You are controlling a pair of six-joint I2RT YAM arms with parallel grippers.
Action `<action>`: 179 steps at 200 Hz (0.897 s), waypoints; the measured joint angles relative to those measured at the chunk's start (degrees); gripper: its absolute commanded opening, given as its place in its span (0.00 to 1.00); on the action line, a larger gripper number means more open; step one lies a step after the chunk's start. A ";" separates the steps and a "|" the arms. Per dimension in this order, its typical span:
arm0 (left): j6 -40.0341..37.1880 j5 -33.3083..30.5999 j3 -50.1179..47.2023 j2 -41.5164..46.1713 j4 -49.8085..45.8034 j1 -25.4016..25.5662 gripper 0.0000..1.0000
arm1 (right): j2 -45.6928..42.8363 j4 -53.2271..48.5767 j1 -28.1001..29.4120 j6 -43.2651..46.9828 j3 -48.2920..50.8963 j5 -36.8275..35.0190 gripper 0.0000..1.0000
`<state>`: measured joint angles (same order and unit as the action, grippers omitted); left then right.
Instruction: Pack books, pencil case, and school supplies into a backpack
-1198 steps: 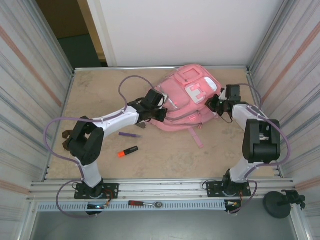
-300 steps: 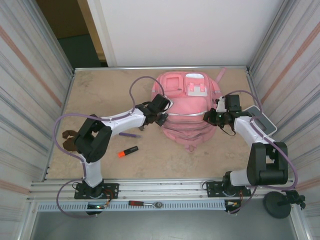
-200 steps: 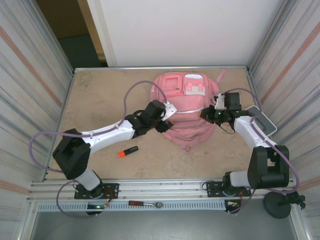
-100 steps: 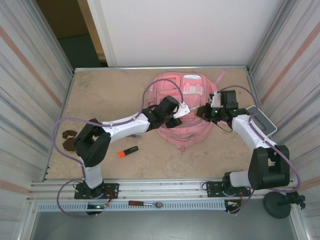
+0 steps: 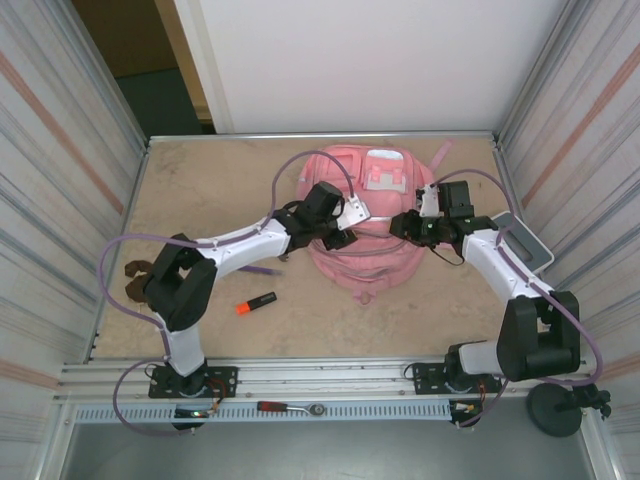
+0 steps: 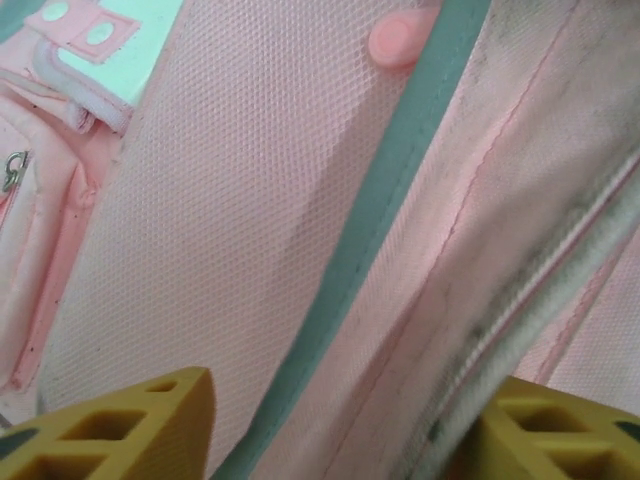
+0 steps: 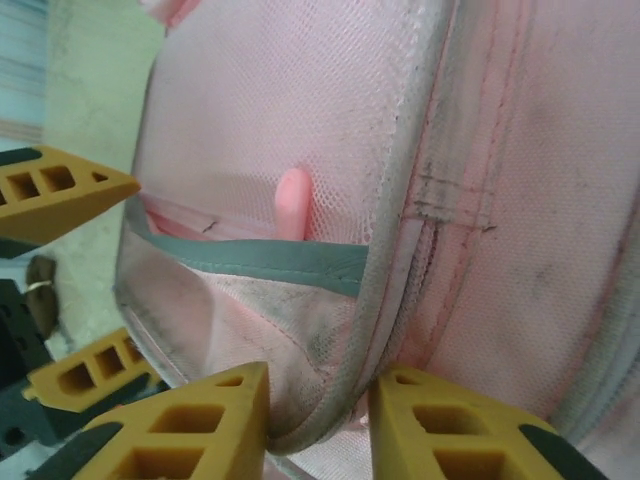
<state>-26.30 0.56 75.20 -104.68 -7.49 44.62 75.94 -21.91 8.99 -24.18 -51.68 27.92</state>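
- Backpack lies flat at the table's far middle, with both arms reaching onto it. The step in hand, by my reading, is spreading a pocket mouth so things can go in.
- Left gripper: fingers spread wide over pink mesh and the teal binding, nothing pinched.
- Right gripper: jaws partly apart, the grey piped rim running loosely between them, not clamped.
- To do it well, each gripper should bite the rim itself, not the mesh, on opposite sides of the mouth. Then draw apart gently so the bag does not slide.
- Overhead view gives the layout. The orange-and-black marker and purple pen lie by the left arm, apart from the bag and unpacked. A grey-white box sits at the right edge.
- Right wrist view adds what overhead cannot: the mouth gaping under the teal band, a pink tab above it.
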 measured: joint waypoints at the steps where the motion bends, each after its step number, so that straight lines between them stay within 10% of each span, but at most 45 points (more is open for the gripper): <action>1: -0.04 0.04 0.00 0.00 -0.02 -0.02 0.54 | -0.09 0.02 0.07 0.17 0.00 -0.22 0.35; 94: -0.46 7.15 -2.36 3.06 0.13 -6.21 0.03 | -12.09 7.61 14.16 22.23 3.58 -21.18 0.68; 179: -0.48 15.10 -2.84 5.70 -0.59 -11.30 0.03 | -3.63 19.23 21.05 40.72 3.52 -19.65 0.70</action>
<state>-26.79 15.66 72.36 -98.98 -8.08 33.32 72.31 -2.68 30.04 16.53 -48.16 8.27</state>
